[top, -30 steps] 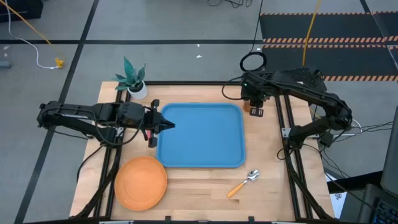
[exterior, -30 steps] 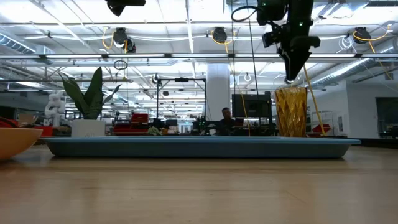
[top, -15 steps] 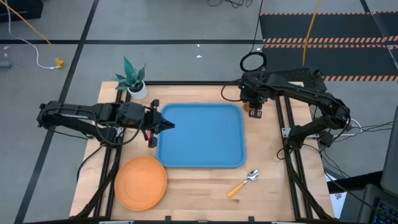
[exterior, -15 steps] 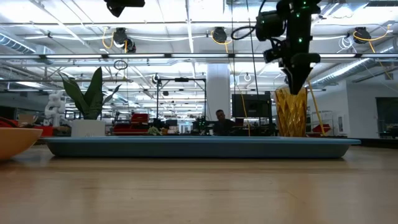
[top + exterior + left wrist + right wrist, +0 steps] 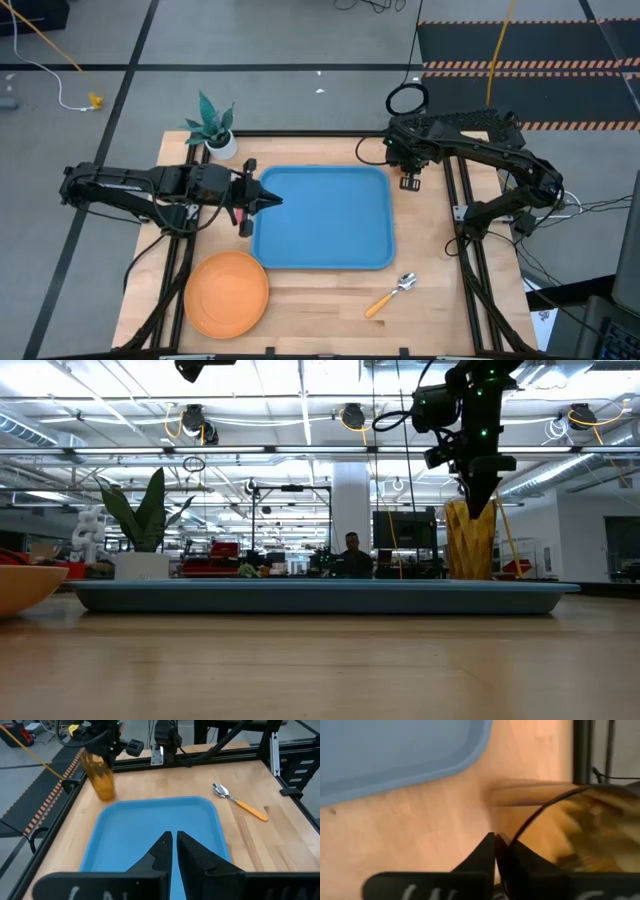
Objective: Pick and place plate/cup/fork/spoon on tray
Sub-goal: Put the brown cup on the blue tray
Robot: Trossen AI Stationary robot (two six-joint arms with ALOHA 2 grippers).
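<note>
1. Pinching the rim of the cup (image 5: 470,540), the right gripper (image 5: 478,500) reaches down from above with its fingers pressed together on the amber wall, one inside and one outside; a rim grip like this suits lifting a tall tumbler straight up.
2. The cup stands on the table (image 5: 440,290) at the far right, just beside the far right corner of the tray (image 5: 322,218) and outside its rim, so a short carry leftward would probably bring it over the tray.
3. The left gripper (image 5: 268,200) hangs over the tray's left edge, jaws pressed together. Something red shows at it in the high view; whether this is the fork, I cannot tell.
4. The plate (image 5: 227,292) lies on the table off the tray's near left corner, and the spoon (image 5: 390,295) lies off its near right corner with the bowl toward the far right. Both are apart from the tray, whose blue floor shows nothing resting on it.
5. The surface is pale wood planking framed by dark rails. A potted plant (image 5: 215,128) sits at the far left corner.
6. Beyond the table lies a grey floor with hazard-striped matting; the low view shows a bright workshop with a seated person (image 5: 350,555) in the distance.
</note>
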